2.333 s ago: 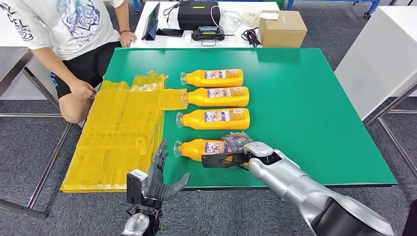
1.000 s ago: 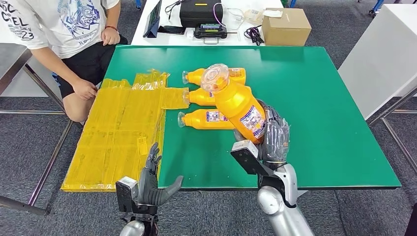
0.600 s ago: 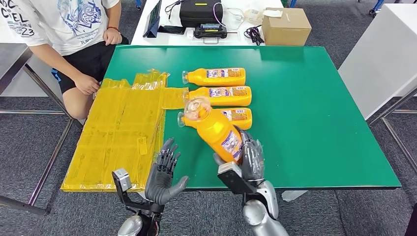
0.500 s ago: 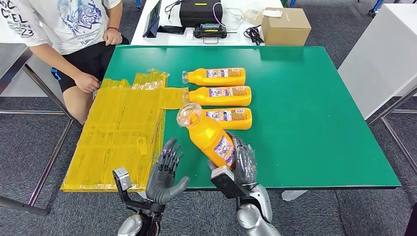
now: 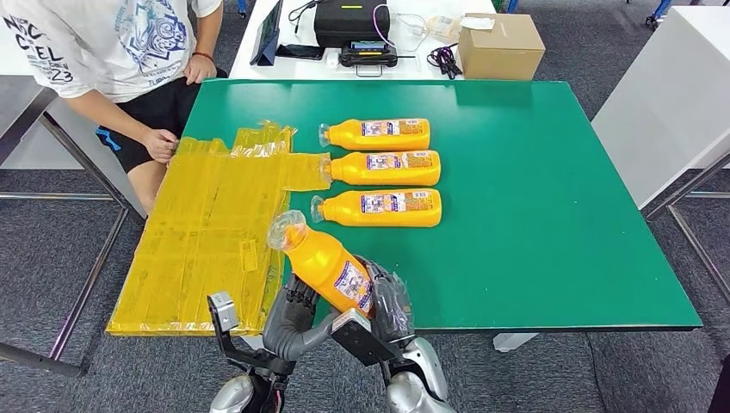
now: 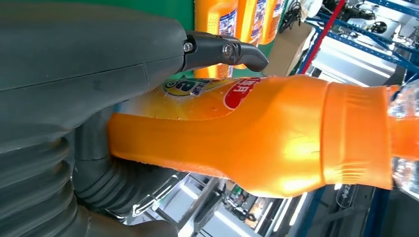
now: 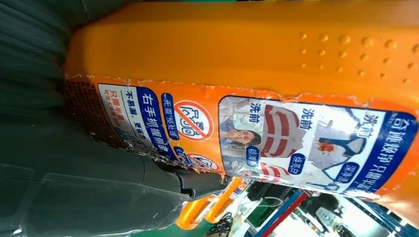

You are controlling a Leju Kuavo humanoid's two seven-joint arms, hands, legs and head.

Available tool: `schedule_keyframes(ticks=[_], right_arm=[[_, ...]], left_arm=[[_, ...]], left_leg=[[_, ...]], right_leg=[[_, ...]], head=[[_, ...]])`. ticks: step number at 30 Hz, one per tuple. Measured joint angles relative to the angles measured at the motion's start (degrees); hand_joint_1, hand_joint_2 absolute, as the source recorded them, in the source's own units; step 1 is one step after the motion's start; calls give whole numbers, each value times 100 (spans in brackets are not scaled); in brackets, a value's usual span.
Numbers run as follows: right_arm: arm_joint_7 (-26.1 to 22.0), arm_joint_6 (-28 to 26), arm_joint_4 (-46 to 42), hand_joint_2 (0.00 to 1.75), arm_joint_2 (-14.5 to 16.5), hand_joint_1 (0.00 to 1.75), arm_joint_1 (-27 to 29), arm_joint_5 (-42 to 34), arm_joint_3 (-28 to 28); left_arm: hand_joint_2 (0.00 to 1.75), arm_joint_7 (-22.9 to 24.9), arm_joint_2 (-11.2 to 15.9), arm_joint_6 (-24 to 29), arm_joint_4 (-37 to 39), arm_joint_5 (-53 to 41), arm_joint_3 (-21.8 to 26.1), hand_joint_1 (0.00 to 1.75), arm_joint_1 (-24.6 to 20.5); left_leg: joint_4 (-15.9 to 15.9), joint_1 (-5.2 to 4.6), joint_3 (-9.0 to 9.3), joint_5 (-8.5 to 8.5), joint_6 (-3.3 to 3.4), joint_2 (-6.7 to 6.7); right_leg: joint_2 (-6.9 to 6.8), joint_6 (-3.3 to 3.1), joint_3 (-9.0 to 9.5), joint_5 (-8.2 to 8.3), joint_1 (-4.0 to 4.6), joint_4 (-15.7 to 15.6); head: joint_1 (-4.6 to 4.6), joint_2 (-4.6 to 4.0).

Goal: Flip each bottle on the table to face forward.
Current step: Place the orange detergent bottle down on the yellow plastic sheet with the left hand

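Above the green table's (image 5: 534,215) near edge, both the right hand (image 5: 389,303) and left hand (image 5: 293,314) hold one lifted bottle (image 5: 323,261), seemingly mid-flip, while three bottles (image 5: 379,207) beyond await turning.

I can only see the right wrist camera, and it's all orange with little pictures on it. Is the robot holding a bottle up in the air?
Observer: Yes. The right hand holds an orange bottle tilted above the near edge of the green table, its clear cap pointing up and away.
Operator: Is the other hand helping?
Observer: The left hand is right against the bottle's lower part; in the left wrist view its fingers reach around the bottle.
Operator: Are there more bottles?
Observer: Three more bottles lie on their sides in a row on the table, caps toward the yellow plastic sheet.
Operator: Is anybody there?
Observer: A person sits at the table's far left corner, one hand on the yellow sheet.
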Motion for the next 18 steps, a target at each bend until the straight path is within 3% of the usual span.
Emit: schedule_keyframes(ticks=[18], right_arm=[[237, 656, 928, 175, 99, 175, -398, 280, 811]], left_arm=[[175, -117, 33, 350, 239, -174, 174, 0, -42]], left_leg=[[0, 0, -3, 1, -1, 2]], right_leg=[[1, 0, -9, 0, -1, 0]], head=[[1, 0]])
